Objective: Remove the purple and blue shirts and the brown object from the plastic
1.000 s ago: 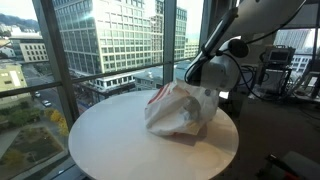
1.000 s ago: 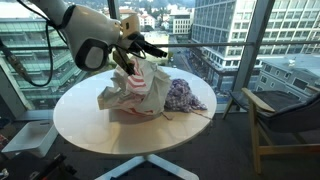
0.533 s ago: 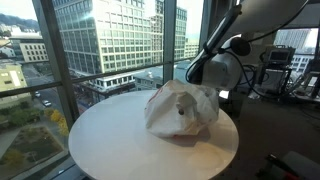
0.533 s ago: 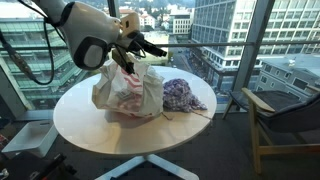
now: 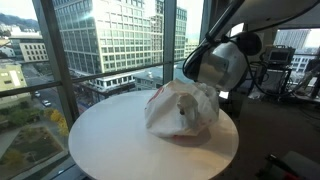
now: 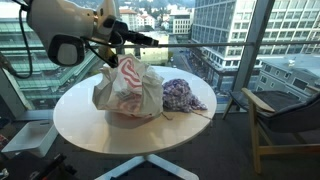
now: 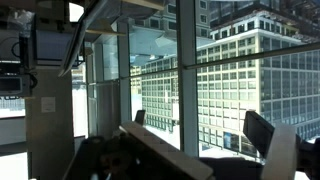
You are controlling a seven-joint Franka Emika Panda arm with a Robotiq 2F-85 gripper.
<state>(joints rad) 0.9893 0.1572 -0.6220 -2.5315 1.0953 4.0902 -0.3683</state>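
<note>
the pincer hung wide and empty above the plastic on the worktop. the purple shirt lay just beside it. the next move seemed a reach inside for the blue shirt.

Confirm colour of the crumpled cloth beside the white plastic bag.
Crumpled cloth: purple with pale mottling, clearest in an exterior view.

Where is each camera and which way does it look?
Exterior view: beside the round white table, facing windows; robot arm behind the wrinkled white plastic bag.
Exterior view: another side; arm, open fingers above the bag, purple patterned cloth.
Wrist view: faces out the window at buildings; robot parts unclear.
Both exterior views share table, bag, arm.
</note>
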